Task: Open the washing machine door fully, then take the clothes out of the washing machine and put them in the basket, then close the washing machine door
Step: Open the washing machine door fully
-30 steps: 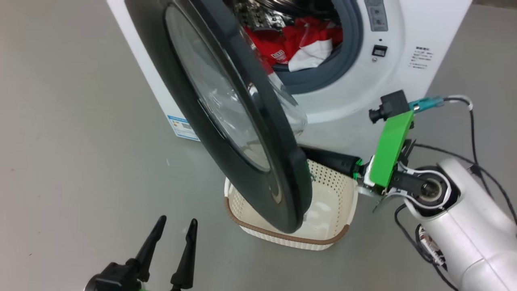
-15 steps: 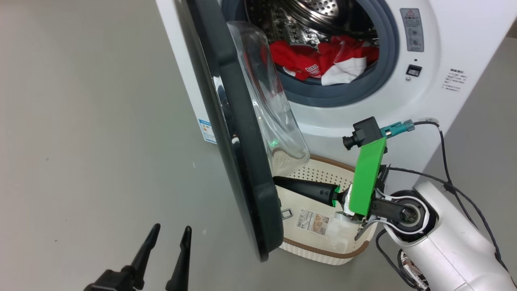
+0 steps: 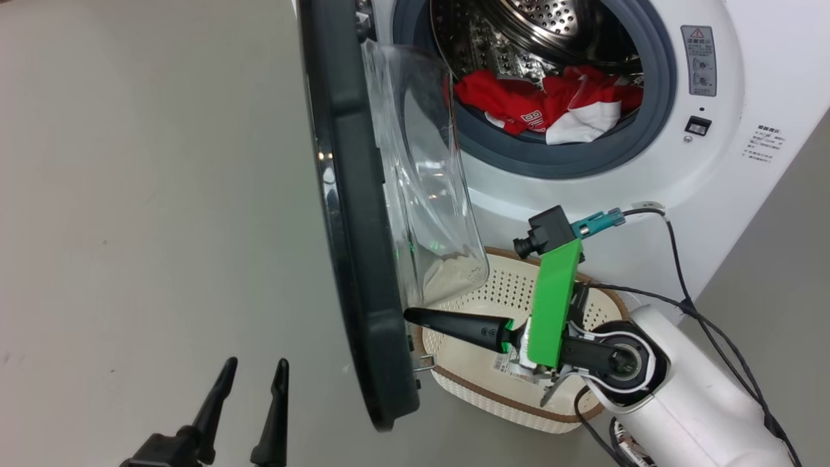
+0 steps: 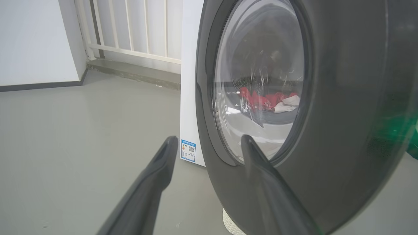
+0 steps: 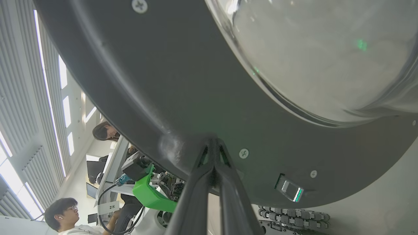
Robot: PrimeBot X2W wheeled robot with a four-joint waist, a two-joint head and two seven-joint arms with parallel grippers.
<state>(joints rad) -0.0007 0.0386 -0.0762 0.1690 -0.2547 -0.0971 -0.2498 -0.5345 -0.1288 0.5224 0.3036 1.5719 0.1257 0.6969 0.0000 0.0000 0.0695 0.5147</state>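
Before the washer (image 3: 746, 97), the door (image 3: 343, 227) is seen swung well out from the opening, nearly edge-on in the head view, with its clear glass (image 3: 428, 194) bulging from the inner side. Inside the steel drum (image 3: 551, 19), the clothes (image 3: 538, 110) are heaped at the front, red cloth with a white part resting on the grey ring (image 3: 519, 159). The basket (image 3: 512, 285) is set on the floor (image 3: 130, 194) just below the opening, close beside the door's lower edge, and part of a sticker can be made out on its bottom. The right hand (image 3: 408, 315) is held out sideways over the basket with its two fingers pressed together and nothing clamped between them. Their joined tips are laid against the dark inner face of the door's rim, low down, near a small metal latch (image 3: 423, 366). In the right wrist view the point of contact is seen close to a screw, and people (image 5: 63, 210) are glimpsed past the door's edge in the background. The left hand (image 3: 257, 361) is held low at the door's outer side, clear of it, with its fingers spread wide and nothing held between them. Along those fingers, in the left wrist view, the door's glossy outer rim is faced, the clothes are seen through the glass, and a blue label (image 4: 188, 150) is seen at the washer's lower corner.
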